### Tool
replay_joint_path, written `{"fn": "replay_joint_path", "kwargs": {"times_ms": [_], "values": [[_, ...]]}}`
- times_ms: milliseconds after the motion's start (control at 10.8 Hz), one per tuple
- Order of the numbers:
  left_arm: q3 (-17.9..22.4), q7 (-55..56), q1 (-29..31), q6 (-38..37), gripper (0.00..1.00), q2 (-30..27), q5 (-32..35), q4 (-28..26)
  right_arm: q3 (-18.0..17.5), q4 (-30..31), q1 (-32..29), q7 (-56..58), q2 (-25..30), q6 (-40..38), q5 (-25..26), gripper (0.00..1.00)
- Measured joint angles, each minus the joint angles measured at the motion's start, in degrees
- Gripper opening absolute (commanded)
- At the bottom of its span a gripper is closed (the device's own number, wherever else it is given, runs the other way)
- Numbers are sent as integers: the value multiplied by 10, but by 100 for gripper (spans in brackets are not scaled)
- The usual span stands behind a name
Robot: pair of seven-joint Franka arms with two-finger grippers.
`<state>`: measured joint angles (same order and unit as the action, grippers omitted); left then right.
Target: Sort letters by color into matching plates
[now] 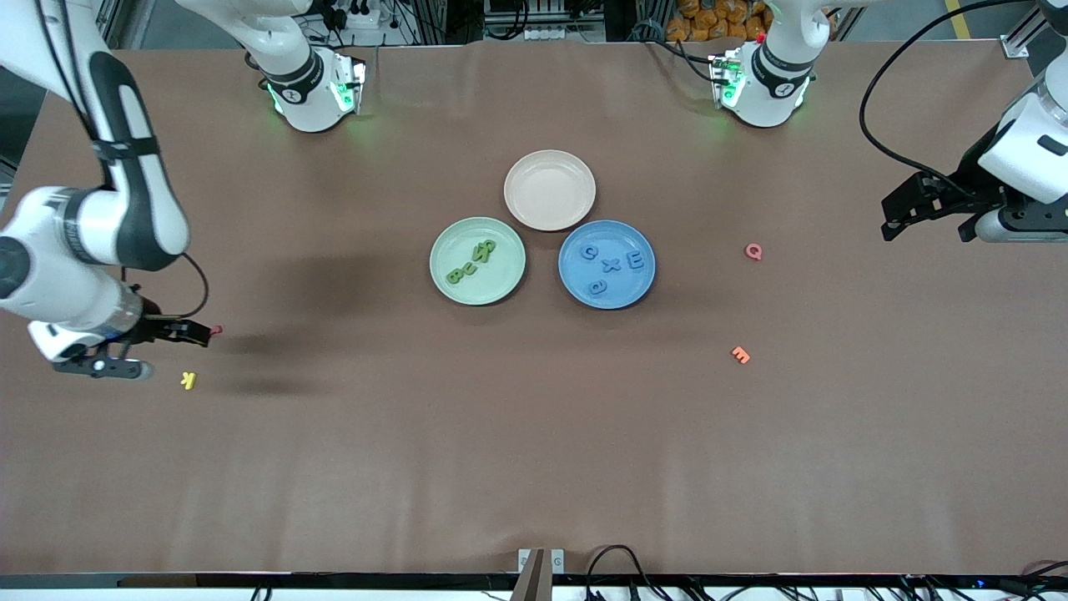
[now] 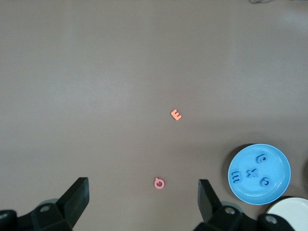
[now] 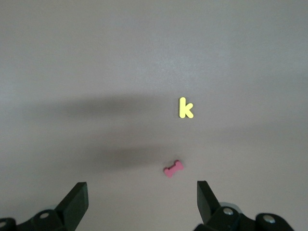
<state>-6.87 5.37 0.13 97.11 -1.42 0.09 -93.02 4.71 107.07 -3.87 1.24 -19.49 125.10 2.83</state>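
The sorting looks finished. Four green letters (image 1: 471,260) lie bunched in the green plate (image 1: 442,280), and four blue letters (image 1: 612,265) lie spread in the blue plate (image 1: 576,292); the two plates sit side by side at mid-table, the green one toward the right arm's end. The beige plate (image 1: 550,189), farther from the front camera and close to both, is bare, since no letter matches it.

The odd colours are out on the table because they belong to neither plate: a pink letter (image 1: 754,251) and an orange letter (image 1: 740,355) toward the left arm's end, a yellow letter (image 1: 188,381) and a red letter (image 1: 216,330) toward the right arm's end.

Both arms are drawn well away from the plates. The left gripper (image 1: 926,219) hangs over its table end with fingers spread and empty. The right gripper (image 1: 197,334) hangs over the red letter, also spread and holding nothing.
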Motion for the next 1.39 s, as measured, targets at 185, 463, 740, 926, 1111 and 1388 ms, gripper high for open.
{"fn": "replay_joint_path", "kwargs": {"times_ms": [185,463,740,926,1111,1388], "values": [[0,0,0,0,100,0,0,0,21,-50,-1,41,24,-85,-36,100],[0,0,0,0,100,0,0,0,33,-61,2,49,79,-148,-41,100],[0,0,0,0,100,0,0,0,53,-65,35,46,135,-216,-41,100],[0,0,0,0,100,0,0,0,73,-72,70,15,181,-254,-41,100],[0,0,0,0,100,0,0,0,74,-102,78,-9,209,-300,-41,100],[0,0,0,0,100,0,0,0,74,-166,79,-20,212,-334,-42,100]]}}
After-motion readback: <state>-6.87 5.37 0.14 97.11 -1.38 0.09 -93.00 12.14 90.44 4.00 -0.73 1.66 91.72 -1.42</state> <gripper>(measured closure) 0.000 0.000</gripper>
